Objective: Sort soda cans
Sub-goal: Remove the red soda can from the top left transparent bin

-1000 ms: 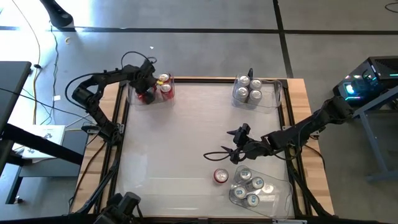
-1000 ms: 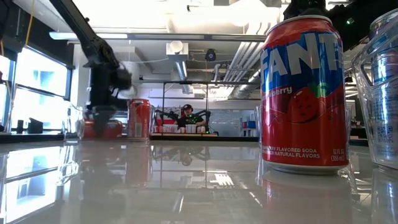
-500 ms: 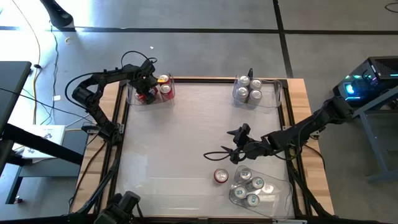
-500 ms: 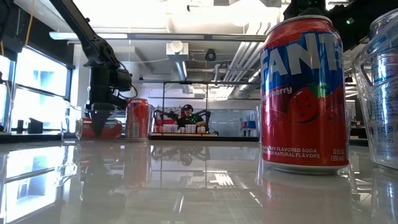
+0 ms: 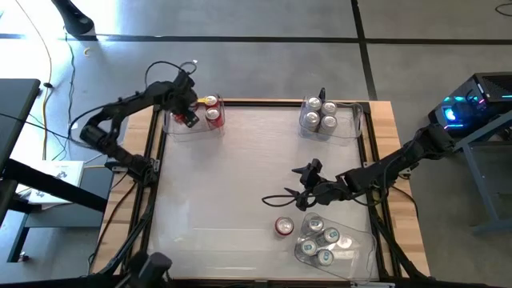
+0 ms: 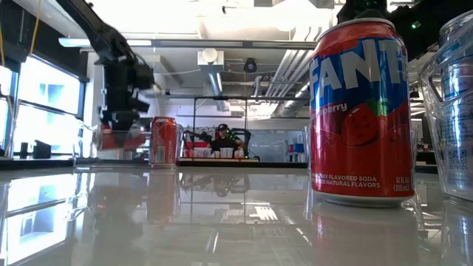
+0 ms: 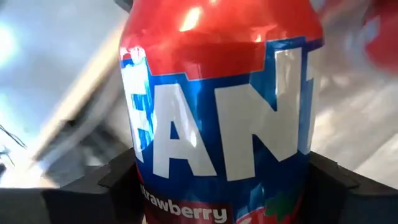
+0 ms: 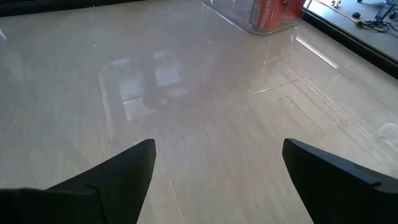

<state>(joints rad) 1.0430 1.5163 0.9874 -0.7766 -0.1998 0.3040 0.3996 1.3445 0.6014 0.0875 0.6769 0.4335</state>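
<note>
High view: my left tool (image 5: 186, 110), at eleven o'clock on the surface (image 5: 240, 176), has clenched a strawberry Fanta can (image 5: 189, 118) and lifted it above the bin (image 5: 196, 128), undoing that placement.

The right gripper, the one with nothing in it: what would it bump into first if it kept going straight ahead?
Probably nothing soon. The right gripper stands open over bare table. Far ahead stands the bin with a red can inside; whether it lies exactly in line is hard to judge.
</note>
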